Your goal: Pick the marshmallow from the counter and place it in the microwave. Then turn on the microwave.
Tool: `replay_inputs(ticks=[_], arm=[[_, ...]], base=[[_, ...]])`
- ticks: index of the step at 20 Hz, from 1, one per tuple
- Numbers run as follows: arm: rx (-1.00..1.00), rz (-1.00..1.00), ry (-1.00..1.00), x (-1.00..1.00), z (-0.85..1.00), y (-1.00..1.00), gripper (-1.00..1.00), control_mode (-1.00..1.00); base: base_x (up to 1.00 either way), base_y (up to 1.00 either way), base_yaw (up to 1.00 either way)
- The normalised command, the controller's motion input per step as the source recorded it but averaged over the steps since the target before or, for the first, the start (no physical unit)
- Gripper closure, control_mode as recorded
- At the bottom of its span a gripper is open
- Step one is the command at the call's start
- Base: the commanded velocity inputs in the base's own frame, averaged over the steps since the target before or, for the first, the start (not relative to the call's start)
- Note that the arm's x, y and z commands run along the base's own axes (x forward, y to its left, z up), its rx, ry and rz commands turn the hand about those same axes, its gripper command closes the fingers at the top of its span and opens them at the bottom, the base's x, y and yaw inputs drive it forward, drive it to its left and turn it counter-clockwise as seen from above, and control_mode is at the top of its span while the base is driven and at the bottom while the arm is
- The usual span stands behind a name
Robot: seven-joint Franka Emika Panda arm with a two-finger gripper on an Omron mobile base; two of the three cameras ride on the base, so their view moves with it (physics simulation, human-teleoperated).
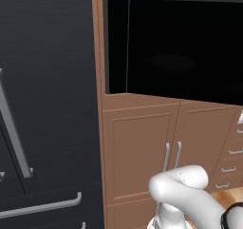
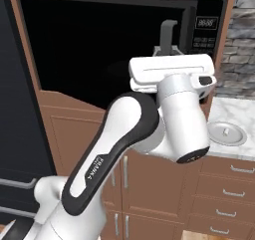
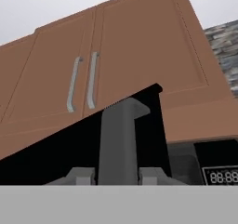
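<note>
Left base view: microwave [image 1: 173, 47] front dark.
Right base view: gripper [image 2: 167, 47] at door handle [image 2: 168, 31].
Hand view: jaws narrow, flanking handle; contact we cannot tell.
Marshmallow location undetermined; we judge it light and squashable, so pinch flat sides gently.

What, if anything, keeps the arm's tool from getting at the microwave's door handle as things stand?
Nothing, it seems: yes, it looks reachable. In the hand view the grey door handle stands right between the two tips of the tool, with no object in between. Whether the tips touch it is unclear.
</note>
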Motion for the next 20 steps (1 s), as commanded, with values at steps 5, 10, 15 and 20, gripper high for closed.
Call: replay_inputs(ticks=[5,10,15,20], arm=[[0.00,0.00,-0.06,-0.56,0.00,0.22,1.00,-1.00],[0.00,0.00,-0.03,-0.47,0.00,0.29,1.00,-1.00],[-0.01,0.00,0.00,-0.55,0.00,0.31,1.00,-1.00],[-0.03,0.00,0.00,-0.56,0.00,0.35,1.00,-1.00]], base=[[0.00,0.00,0.00],[0.00,0.00,0.00],[0.00,0.00,0.00],[0.00,0.00,0.00]])
